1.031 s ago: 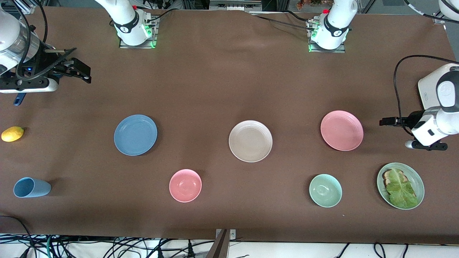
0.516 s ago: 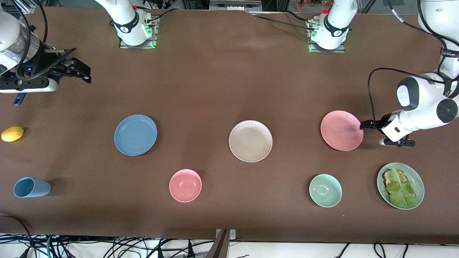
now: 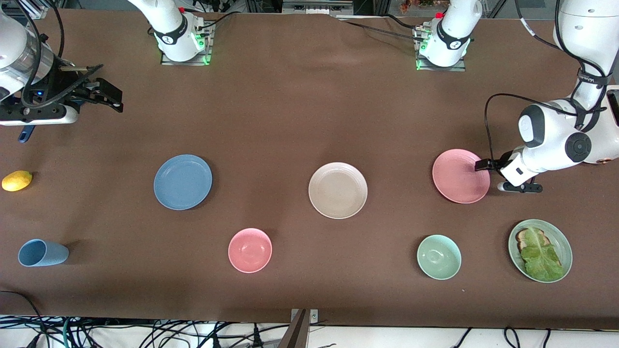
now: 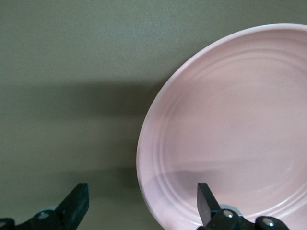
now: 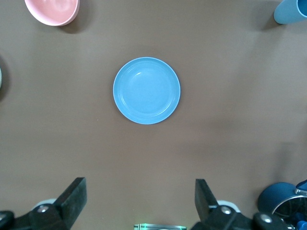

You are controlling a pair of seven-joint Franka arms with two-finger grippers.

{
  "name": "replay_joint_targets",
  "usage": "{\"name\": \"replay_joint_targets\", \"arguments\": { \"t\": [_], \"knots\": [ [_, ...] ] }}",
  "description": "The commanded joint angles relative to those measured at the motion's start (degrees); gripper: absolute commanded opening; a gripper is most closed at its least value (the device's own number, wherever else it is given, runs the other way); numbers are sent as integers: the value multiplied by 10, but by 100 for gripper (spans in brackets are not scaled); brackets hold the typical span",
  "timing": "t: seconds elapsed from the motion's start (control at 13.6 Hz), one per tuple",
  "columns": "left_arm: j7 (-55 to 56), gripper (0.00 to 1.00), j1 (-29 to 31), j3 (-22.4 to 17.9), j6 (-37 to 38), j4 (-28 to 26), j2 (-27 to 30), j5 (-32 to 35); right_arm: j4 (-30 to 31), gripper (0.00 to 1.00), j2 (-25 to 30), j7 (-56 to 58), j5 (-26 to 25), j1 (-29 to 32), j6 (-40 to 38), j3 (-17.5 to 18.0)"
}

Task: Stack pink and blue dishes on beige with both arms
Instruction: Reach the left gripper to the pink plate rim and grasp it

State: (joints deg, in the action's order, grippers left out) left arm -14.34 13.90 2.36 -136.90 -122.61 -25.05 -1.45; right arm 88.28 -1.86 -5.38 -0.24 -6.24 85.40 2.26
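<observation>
The round salmon-pink ringed plate [image 3: 460, 176], lying flat at right of frame, is straddled at its rim by the spread left gripper [image 3: 478, 166]. The right gripper [image 3: 110, 99], spread, waits upper left.

The glossy white left arm [image 3: 556, 145] reaches low, its wrist turned so the black two-finger left gripper [image 3: 479, 166] points nearly straight down, fingers [image 4: 205, 203] spread wide apart. The glossy white right arm [image 3: 19, 53] waits raised at its own end, its black right gripper [image 3: 113, 99] held high with fingers [image 5: 72, 194] parted.
</observation>
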Motion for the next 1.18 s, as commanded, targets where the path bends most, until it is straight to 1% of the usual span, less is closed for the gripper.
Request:
{"name": "replay_joint_targets", "arguments": {
  "t": [0.0, 0.07, 0.15, 0.22, 0.29, 0.37, 0.52, 0.66, 0.81, 0.88, 1.03, 1.1],
  "knots": [
    [-10, 85, 1, 0, -14, 11, -15, -15, -6, 100, 5, -7, 12, 2, -6, 1],
    [-9, 66, 0, 0, -14, 13, -17, -15, -6, 100, 5, -7, 12, 2, -5, 1],
    [-9, 42, -2, 0, -12, 14, -16, -15, -6, 100, 5, -7, 12, 2, -7, 1],
    [-9, 22, -3, 0, -12, 15, -16, -15, -6, 100, 5, -7, 12, 2, -7, 1],
    [-9, 5, -4, 0, -12, 17, -16, -15, -6, 100, 5, -7, 12, 2, -7, 1],
    [-9, 0, -5, 0, -12, 18, -16, -15, -6, 100, 5, -7, 12, 2, -6, 1],
    [-9, 0, -5, 1, -12, 18, -16, -15, -6, 100, 5, -8, 12, 1, -4, 1],
    [-5, 0, -7, 4, 0, 33, -15, -15, -6, 100, 5, -8, 13, 2, -6, 1],
    [16, 0, -19, 4, 51, 67, -12, -15, -6, 100, 5, -7, 13, 2, -4, 1],
    [34, 0, -26, 9, 97, 96, -11, -15, -6, 100, 5, -8, 13, 2, -6, 2],
    [85, 0, -25, 33, 177, 148, -9, -15, -6, 100, 6, -7, 15, 2, -3, 2],
    [111, 0, -25, 47, 199, 166, -9, -16, -6, 100, 6, -7, 16, 1, -3, 2]
  ]
}}
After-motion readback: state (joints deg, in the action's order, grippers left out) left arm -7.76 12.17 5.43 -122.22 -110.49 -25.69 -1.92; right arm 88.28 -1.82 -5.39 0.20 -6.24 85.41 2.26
